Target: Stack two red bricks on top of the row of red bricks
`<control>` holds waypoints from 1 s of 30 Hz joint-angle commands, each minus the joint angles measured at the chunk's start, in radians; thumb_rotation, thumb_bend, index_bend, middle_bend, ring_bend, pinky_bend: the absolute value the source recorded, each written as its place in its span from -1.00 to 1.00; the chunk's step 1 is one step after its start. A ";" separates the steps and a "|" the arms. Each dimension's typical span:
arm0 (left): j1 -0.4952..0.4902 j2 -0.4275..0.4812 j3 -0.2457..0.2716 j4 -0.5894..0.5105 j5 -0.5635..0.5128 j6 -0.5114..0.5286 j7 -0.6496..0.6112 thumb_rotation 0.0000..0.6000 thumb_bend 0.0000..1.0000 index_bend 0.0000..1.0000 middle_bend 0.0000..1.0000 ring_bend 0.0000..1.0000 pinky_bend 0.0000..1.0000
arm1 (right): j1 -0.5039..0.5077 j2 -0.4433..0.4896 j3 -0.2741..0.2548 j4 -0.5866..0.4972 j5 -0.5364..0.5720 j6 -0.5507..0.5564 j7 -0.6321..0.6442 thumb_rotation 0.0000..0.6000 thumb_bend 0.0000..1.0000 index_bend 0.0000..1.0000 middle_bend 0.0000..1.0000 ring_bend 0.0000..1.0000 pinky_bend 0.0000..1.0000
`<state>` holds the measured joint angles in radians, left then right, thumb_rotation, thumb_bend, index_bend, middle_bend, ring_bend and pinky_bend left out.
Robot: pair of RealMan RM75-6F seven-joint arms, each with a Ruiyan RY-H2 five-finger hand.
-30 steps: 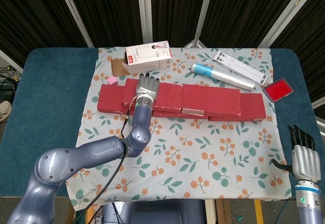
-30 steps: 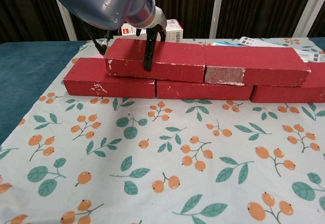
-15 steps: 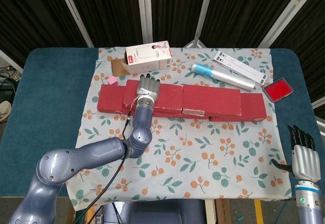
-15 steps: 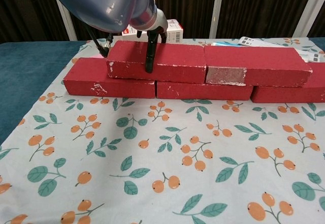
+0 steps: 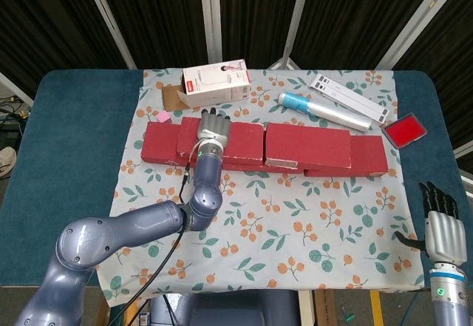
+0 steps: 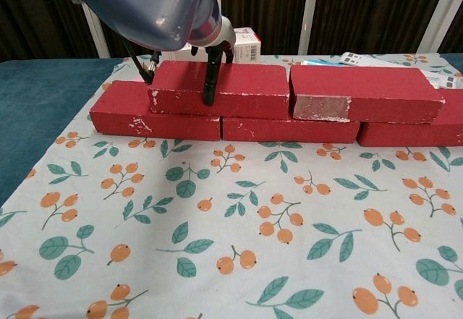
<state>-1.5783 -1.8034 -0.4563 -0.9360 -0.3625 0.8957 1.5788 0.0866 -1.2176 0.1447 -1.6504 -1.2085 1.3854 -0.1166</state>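
From my seat the bricks (image 6: pixel 217 91) read as matt red, rough-faced, with chalky white scuffs and one pale scraped patch on the right-hand top brick (image 6: pixel 365 91). The cloth (image 6: pixel 239 218) under them is soft printed fabric, flat and dull, over a teal bench (image 5: pixel 66 141) covering that looks like felt. My left arm (image 6: pixel 155 4) is smooth, glossy grey with a metallic sheen. The box (image 5: pixel 216 84) looks like white card; the tube (image 5: pixel 325 111) has a shiny plastic wrap.

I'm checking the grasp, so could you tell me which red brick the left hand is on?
The left-hand upper brick: the left hand rests on it alone.
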 commanded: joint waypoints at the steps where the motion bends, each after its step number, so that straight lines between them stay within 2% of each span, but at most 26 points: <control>1: 0.003 -0.005 -0.004 0.007 0.011 -0.006 -0.001 1.00 -1.00 -0.37 -0.29 -0.95 -0.76 | 0.001 -0.001 0.000 0.001 0.000 -0.001 -0.002 1.00 -0.96 -1.00 -1.00 -1.00 -1.00; 10: 0.012 -0.012 -0.020 0.009 0.019 -0.006 0.007 1.00 -1.00 -0.49 -0.41 -0.98 -0.76 | 0.000 -0.001 0.001 0.001 0.002 0.001 -0.004 1.00 -0.96 -1.00 -1.00 -1.00 -1.00; 13: 0.012 -0.012 -0.026 0.006 0.013 -0.001 0.017 1.00 -1.00 -0.58 -0.56 -1.00 -0.76 | 0.000 -0.002 0.002 0.001 0.003 0.002 -0.005 1.00 -0.96 -1.00 -1.00 -1.00 -1.00; 17: 0.010 -0.012 -0.035 0.001 0.003 0.013 0.035 1.00 -1.00 -0.84 -0.86 -1.00 -0.76 | 0.001 -0.002 0.001 0.002 0.004 0.001 -0.007 1.00 -0.96 -1.00 -1.00 -1.00 -1.00; 21: 0.007 -0.011 -0.041 -0.004 -0.006 0.028 0.051 1.00 -1.00 -0.96 -0.98 -1.00 -0.77 | 0.000 -0.002 0.001 0.002 0.004 0.001 -0.008 1.00 -0.96 -1.00 -1.00 -1.00 -1.00; 30: 0.004 -0.011 -0.064 -0.005 -0.029 0.064 0.094 1.00 -1.00 -1.00 -1.00 -1.00 -0.80 | 0.000 0.000 0.001 0.000 0.004 0.002 -0.008 1.00 -0.96 -1.00 -1.00 -1.00 -1.00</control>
<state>-1.5744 -1.8140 -0.5194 -0.9414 -0.3912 0.9591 1.6719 0.0865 -1.2178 0.1460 -1.6508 -1.2042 1.3870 -0.1243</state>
